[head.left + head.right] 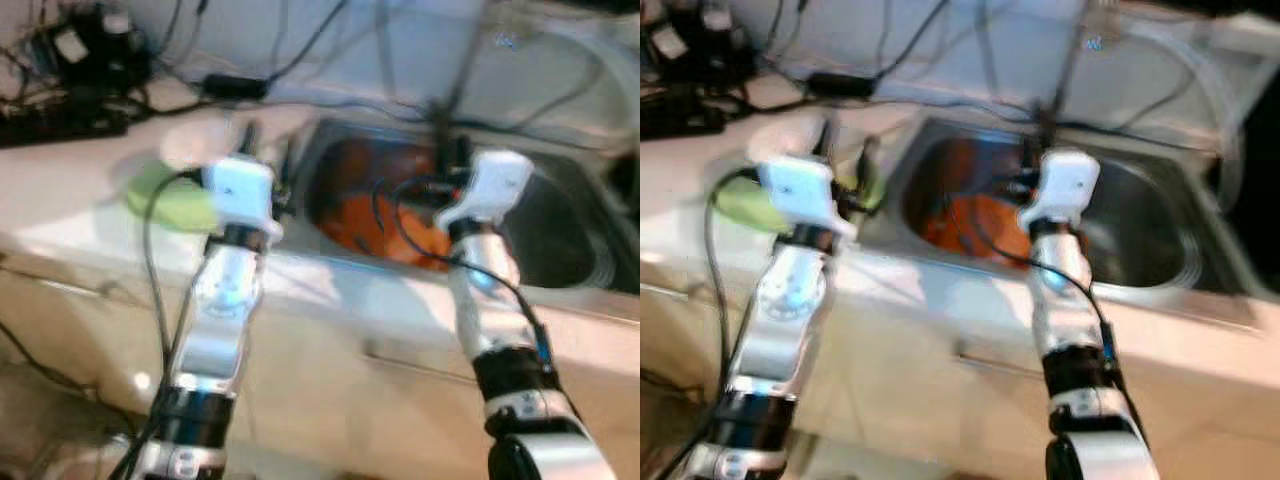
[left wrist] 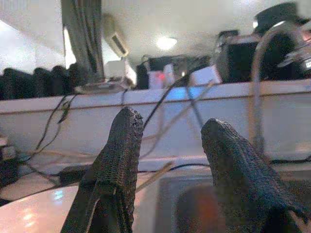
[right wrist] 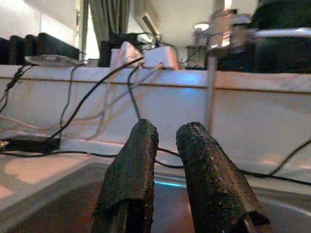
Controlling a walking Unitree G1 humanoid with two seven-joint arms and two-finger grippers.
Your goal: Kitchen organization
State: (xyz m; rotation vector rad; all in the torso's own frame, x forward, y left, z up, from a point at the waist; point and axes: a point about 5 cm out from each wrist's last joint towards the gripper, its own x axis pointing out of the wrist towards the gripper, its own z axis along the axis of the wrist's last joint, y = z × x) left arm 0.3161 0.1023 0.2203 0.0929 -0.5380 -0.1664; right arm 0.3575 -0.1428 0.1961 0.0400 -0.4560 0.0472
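Note:
A steel sink (image 1: 585, 215) is set into the pale counter (image 1: 70, 215), and a blurred orange thing (image 1: 360, 190) lies in its left half. On the counter left of the sink lies a light green thing (image 1: 170, 200). My left gripper (image 1: 270, 150) hovers over the counter by the sink's left rim. It is open, with nothing between its fingers (image 2: 119, 160). My right gripper (image 1: 445, 150) is over the middle of the sink, above the orange thing. Its fingers (image 3: 133, 165) stand close together with only a thin gap, holding nothing.
Black cables (image 1: 300, 60) and a dark power strip (image 1: 60, 115) lie along the back of the counter at the left. A curved tap (image 2: 257, 82) rises behind the sink. Below the counter's front edge is a pale cabinet front (image 1: 380, 400).

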